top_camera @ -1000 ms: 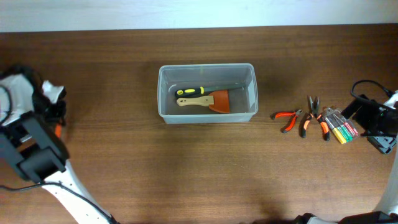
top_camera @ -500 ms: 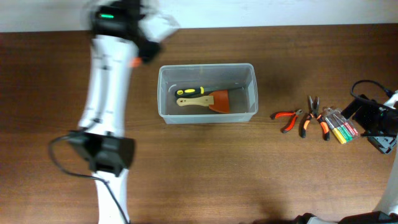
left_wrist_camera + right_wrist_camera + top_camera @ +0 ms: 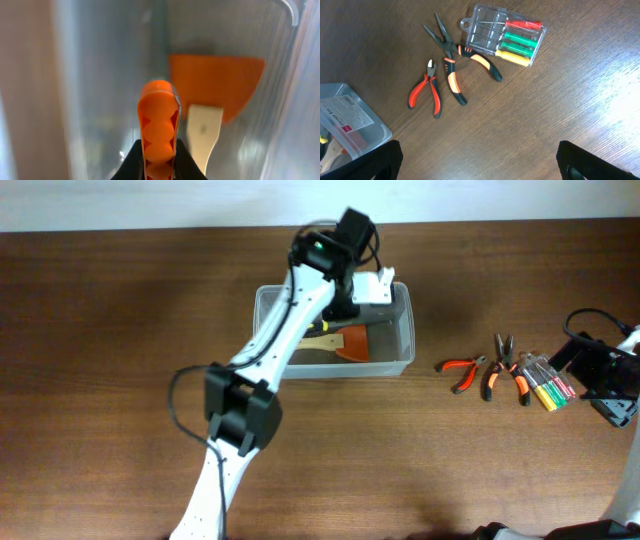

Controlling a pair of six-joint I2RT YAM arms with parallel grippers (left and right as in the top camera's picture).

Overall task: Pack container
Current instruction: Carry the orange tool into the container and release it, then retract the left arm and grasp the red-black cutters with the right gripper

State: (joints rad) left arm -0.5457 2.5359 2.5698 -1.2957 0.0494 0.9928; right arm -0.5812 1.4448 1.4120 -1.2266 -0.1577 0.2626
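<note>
Inside the container (image 3: 385, 366) lies an orange scraper (image 3: 216, 80); above it, left end effector (image 3: 159, 156) grips an orange tool (image 3: 159, 112).

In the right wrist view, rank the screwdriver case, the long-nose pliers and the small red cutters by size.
Screwdriver case and long-nose pliers: too close to rank, as they span about the same.
Smallest: red cutters.

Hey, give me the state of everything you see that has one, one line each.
container: open, no lid, scraper inside
left gripper: shut on orange tool, over the container
right gripper: open, empty
long-nose pliers: jaws apart, on table
screwdriver case: lying flat, drivers inside
</note>
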